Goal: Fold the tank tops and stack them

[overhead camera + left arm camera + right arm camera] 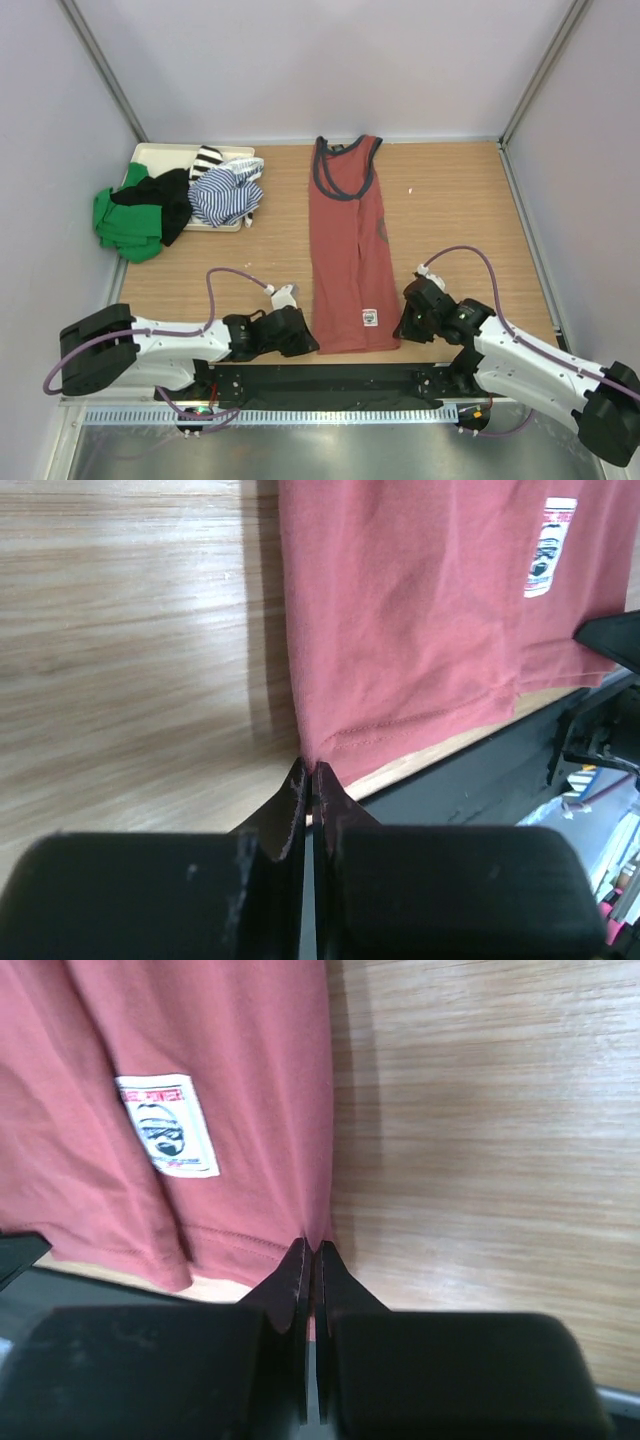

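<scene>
The brick-red tank top lies flat on the desk. At its hem corners, left jaws and right jaws are pressed together, apparently pinching the cloth.

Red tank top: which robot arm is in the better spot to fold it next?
Neither wins, probably both together. The left gripper is shut on the red tank top at its near left hem corner, the right gripper at its near right corner, so they look evenly placed.

A white tray sits at the wooden table's far-left corner.
</scene>
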